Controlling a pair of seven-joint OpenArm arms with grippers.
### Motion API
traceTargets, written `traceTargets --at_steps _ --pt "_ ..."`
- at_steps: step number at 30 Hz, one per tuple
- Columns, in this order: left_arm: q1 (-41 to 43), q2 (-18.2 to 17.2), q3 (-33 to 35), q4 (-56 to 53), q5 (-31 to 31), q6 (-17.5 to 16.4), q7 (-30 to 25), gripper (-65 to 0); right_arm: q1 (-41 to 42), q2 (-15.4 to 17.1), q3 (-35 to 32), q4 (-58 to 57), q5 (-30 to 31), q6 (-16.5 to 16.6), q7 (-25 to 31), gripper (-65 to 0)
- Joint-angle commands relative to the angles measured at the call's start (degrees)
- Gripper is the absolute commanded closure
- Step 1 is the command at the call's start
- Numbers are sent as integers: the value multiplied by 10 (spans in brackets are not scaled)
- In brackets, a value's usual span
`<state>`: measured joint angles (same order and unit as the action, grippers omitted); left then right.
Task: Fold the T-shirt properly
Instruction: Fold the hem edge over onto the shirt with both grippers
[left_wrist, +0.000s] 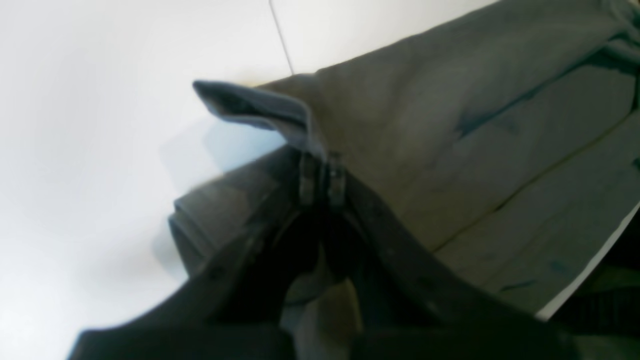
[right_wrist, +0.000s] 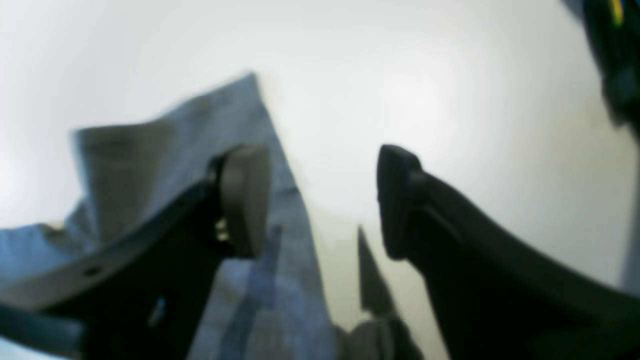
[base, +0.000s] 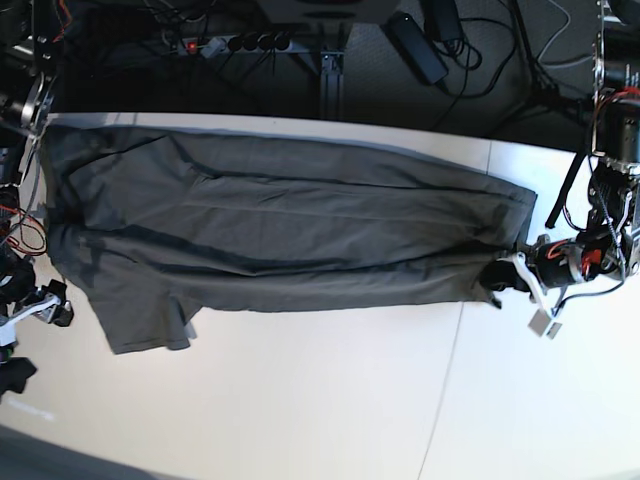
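The T-shirt (base: 290, 235) lies spread along the table's (base: 330, 400) far edge. The left gripper (left_wrist: 322, 175) pinches its hem corner; the right gripper (right_wrist: 320, 200) stands spread, empty. The cloth is likely light and limp: grip hems and corners.

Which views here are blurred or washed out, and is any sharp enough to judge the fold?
Left wrist: soft focus, white table blown out, T-shirt creases readable. Right wrist: heavy blur, bluish cast on the cloth, glare on the tabletop. Base: sharpest, evenly lit, whole T-shirt visible; best for judging.
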<state>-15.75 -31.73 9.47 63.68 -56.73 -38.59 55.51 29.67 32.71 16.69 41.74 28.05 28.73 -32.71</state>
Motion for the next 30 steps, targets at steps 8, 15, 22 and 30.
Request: traceTargets --at_steps 8,15,22,30 --pt "-13 -10 -4 8 -13 -14 -14 0 41 -15 2 -98 3 33 12 -341" --pt "-13 -10 -4 8 -13 -14 -15 0 42 -60 -4 -103 -9 35 10 -341" --pt "-12 -10 -4 8 -13 -14 -15 0 42 -87 -57 -103 -9 35 10 -330" --pt "-16 -10 -4 8 -13 -14 -19 0 42 -86 -85 -84 -9 35 44 0"
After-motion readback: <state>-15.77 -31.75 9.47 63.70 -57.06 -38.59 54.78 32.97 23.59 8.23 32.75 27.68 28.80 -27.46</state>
